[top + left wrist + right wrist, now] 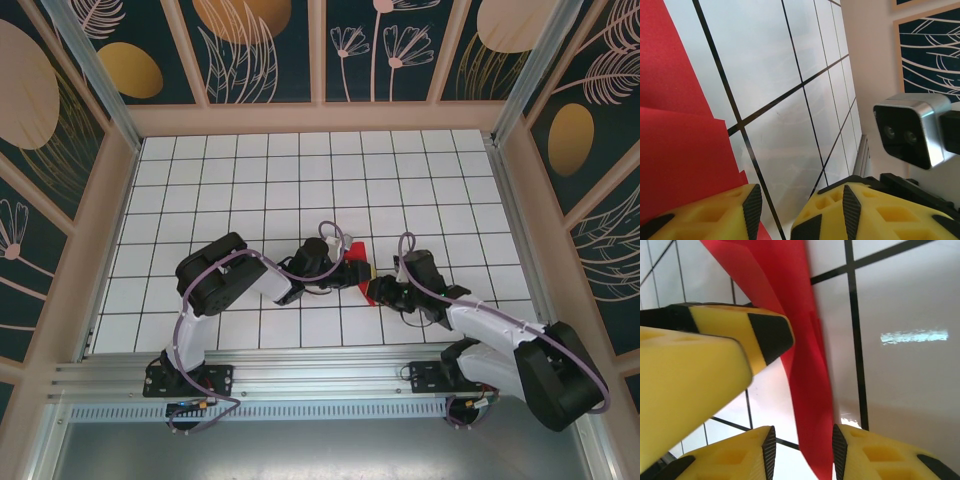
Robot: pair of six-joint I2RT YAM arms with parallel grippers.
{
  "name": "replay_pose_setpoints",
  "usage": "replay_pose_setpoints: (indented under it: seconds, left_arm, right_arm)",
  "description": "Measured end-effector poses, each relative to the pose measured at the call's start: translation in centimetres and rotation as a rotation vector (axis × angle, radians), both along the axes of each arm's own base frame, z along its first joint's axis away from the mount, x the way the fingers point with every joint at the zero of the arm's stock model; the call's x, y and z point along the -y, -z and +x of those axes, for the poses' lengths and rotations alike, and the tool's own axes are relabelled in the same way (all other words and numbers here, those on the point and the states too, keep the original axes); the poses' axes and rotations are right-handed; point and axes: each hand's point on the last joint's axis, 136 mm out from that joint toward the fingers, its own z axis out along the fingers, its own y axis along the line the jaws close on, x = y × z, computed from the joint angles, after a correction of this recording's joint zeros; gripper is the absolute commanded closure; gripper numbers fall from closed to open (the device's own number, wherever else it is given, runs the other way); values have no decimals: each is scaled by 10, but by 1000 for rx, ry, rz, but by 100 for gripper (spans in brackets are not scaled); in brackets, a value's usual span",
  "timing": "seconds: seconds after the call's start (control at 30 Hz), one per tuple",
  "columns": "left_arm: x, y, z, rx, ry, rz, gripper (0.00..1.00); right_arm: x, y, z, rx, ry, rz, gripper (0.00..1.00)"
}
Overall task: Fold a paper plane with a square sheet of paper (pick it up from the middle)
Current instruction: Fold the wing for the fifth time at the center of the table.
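Right wrist: red paper (pixel 807 370) runs lengthwise between the right tool (pixel 802 442) tips.

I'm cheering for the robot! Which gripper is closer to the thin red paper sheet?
Right, narrowly. The thin red paper sheet runs between the fingers of the right gripper; the left gripper sits beside it, its gap over bare tile.

White gridded table (pixel 250 180), leaf-patterned walls (pixel 260 50)

Red sheet of paper (pixel 805 365): creased, runs from top edge to bottom edge. Lower end sits between right gripper (pixel 802 440) jaws (jaws apart, paper nearer right-hand finger). Left gripper (pixel 770 355) enters from left, black tip at paper's left face. White tiled table (pixel 900 390) beneath.
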Motion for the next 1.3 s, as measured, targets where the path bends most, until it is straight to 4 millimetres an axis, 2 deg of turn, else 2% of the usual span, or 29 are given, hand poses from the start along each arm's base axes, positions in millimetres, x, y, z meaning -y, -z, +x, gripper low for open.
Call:
replay_pose_setpoints:
  seconds: [0.1, 0.2, 0.3, 0.6, 0.83, 1.07, 1.17, 1.3]
  left_arm:
    - [1, 0, 0, -1, 4, -1, 52]
    - [1, 0, 0, -2, 4, -1, 52]
    - [1, 0, 0, -1, 4, 0, 52]
    - [1, 1, -1, 3, 10, 1, 52]
    - [1, 0, -1, 6, 14, 0, 52]
    - [2, 1, -1, 4, 18, 1, 53]
    - [3, 1, -1, 4, 21, 2, 53]
    - [3, 1, -1, 4, 21, 3, 53]
  right_arm:
    - [1, 7, -2, -21, -3, -15, 68]
    - [2, 12, -4, -33, -12, -29, 77]
    - [2, 12, -3, -29, -13, -29, 83]
    - [2, 16, -2, -36, -8, -39, 92]
    - [3, 20, -2, -46, -5, -50, 94]
    - [7, 19, -1, -51, 7, -72, 89]
    - [14, 13, -5, -40, 23, -91, 88]
    - [9, -10, 0, 17, 18, -46, 90]
